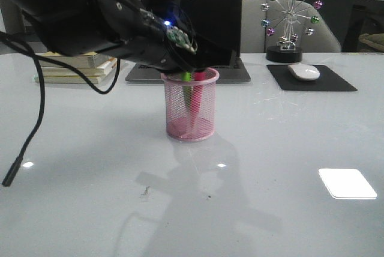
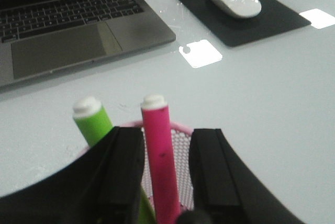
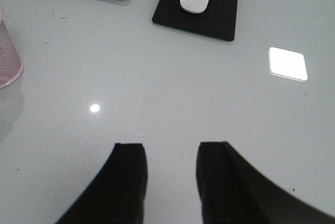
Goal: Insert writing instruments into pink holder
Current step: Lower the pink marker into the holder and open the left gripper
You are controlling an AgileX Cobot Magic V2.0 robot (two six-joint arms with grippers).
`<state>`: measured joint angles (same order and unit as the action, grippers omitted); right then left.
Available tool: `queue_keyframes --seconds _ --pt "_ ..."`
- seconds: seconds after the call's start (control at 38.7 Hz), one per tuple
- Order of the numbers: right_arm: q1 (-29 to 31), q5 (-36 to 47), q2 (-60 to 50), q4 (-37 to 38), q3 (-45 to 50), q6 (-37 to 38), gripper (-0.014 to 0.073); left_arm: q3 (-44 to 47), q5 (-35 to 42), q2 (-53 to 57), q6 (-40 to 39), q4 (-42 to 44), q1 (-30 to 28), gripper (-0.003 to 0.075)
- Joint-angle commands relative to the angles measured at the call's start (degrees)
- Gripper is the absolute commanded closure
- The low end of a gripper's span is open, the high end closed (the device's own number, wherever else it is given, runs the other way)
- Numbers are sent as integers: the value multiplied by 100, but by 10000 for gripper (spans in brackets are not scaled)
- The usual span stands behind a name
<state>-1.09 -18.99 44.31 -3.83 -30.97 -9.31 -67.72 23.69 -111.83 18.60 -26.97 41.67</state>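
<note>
The pink holder (image 1: 190, 110) stands upright mid-table, its mesh wall also showing in the left wrist view (image 2: 181, 153) and at the edge of the right wrist view (image 3: 7, 51). Both markers stand inside it: the green marker (image 1: 186, 77) (image 2: 91, 122) and the pink marker (image 1: 196, 102) (image 2: 157, 150), tips poking above the rim. My left gripper (image 2: 167, 132) hovers just over the cup, open, its fingers straddling the pink marker with a gap on one side. My right gripper (image 3: 171, 145) is open over bare table, holding nothing, and is outside the front view.
Behind the cup lies an open laptop (image 1: 210, 47). A white mouse (image 1: 304, 72) rests on a black pad (image 1: 333, 83) at the back right, near a ferris-wheel ornament (image 1: 291, 23). Stacked books (image 1: 75, 68) sit back left; a black cable (image 1: 27, 143) hangs there.
</note>
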Motion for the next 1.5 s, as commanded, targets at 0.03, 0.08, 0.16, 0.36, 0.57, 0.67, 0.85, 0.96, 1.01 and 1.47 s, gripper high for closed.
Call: queue_keyframes --seconds 0.03,0.08,0.16,0.36,0.57,0.67,0.85,0.96,1.01,1.47 --pt "30 387 -53 44 -167 -38 225 -153 402 818 256 12 -21 412" --pt "30 387 -53 44 -167 -38 225 -153 218 1099 524 12 -112 412" --pt "30 387 -53 44 -167 -38 225 -153 -342 1518 729 12 -345 428" --pt "30 387 -53 44 -167 -38 225 -153 -1376 2449 770 12 -1265 498" --pt "30 387 -53 44 -167 -38 225 -116 -2576 3359 781 320 -2370 498" --pt "30 387 -53 44 -167 -38 225 117 -2762 3762 781 427 -2826 502" --pt "30 459 -53 49 -167 -38 225 642 -2876 4424 781 470 -3304 505" --pt "30 469 -53 49 -167 -38 225 1082 -2889 4853 781 470 -3496 505" --pt "30 469 -53 49 -167 -38 225 1298 -2889 5060 781 470 -3563 505" --pt "30 520 -25 49 -167 -38 225 3154 -2917 6849 781 458 -3620 505"
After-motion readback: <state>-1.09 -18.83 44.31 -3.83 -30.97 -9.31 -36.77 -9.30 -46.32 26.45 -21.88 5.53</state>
